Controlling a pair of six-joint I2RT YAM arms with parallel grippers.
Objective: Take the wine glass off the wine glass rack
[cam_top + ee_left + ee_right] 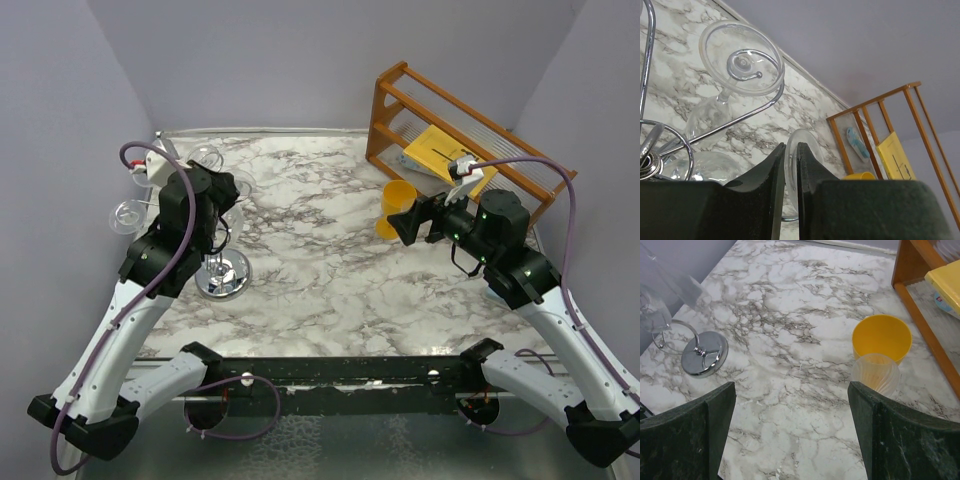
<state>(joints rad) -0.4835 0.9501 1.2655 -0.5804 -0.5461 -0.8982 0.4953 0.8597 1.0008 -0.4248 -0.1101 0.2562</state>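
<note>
The wine glass rack (222,275), a silvery wire tree on a round chrome base, stands at the table's left. My left gripper (236,193) is up among its arms. In the left wrist view that gripper (791,150) is shut on the clear round foot of a wine glass (812,145), edge-on between the jaws. A second wine glass (742,60) hangs upside down in a curled wire arm (740,120) beside it. My right gripper (410,222) hovers open and empty over the table's right middle, its fingers (695,425) far apart.
A yellow cup (397,205) and a clear ribbed cup (875,374) stand just ahead of the right gripper. An orange-brown wooden slatted shelf (450,140) holding a yellow box fills the back right corner. Grey walls close in the table.
</note>
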